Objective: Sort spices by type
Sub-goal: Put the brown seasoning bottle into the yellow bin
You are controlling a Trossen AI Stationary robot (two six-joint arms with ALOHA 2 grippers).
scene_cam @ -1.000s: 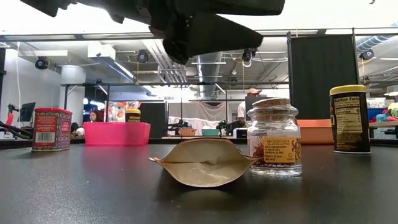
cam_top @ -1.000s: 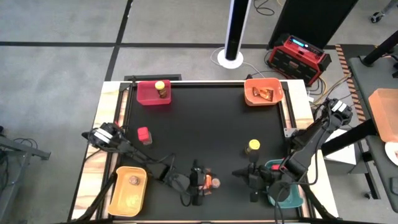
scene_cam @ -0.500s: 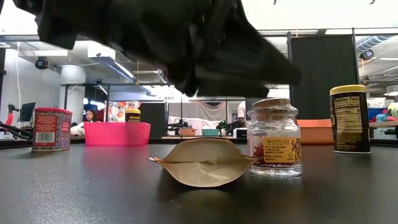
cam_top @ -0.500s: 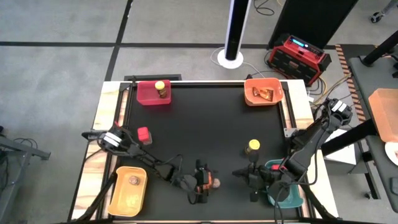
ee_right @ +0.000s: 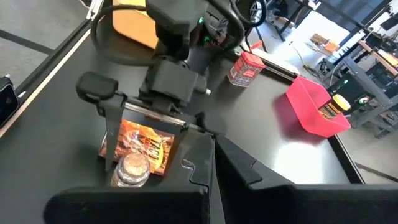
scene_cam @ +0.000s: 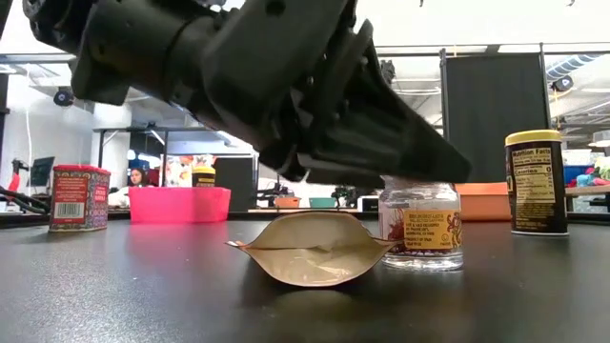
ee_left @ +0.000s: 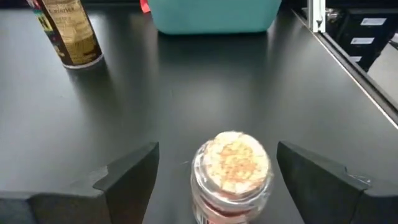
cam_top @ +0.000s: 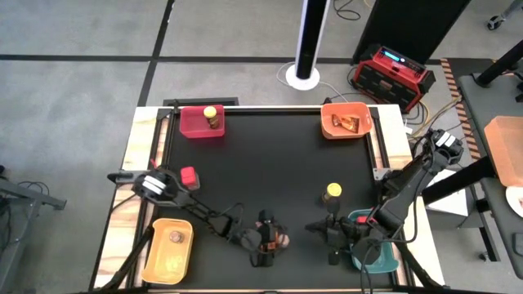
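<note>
A small cork-lidded spice jar stands on the black table next to an orange-brown packet that lies flat. My left gripper is open and low over them. Its fingers stand either side of the jar without touching it, and in the low view it hides the jar's lid. A yellow-lidded jar and a red tin stand apart on the table. My right gripper waits shut beside the teal bin.
The pink bin at the far left holds a yellow-lidded jar. A packet lies in the orange bin at the far right. At the near left, the yellow bin holds a small round jar. My right arm reaches in from the right.
My left gripper has come down and moved toward the table's right edge, over the packet and up to the small jar. The jar now stands between its open fingers. In the low view it now covers the jar's lid. Jar and packet have not moved.
</note>
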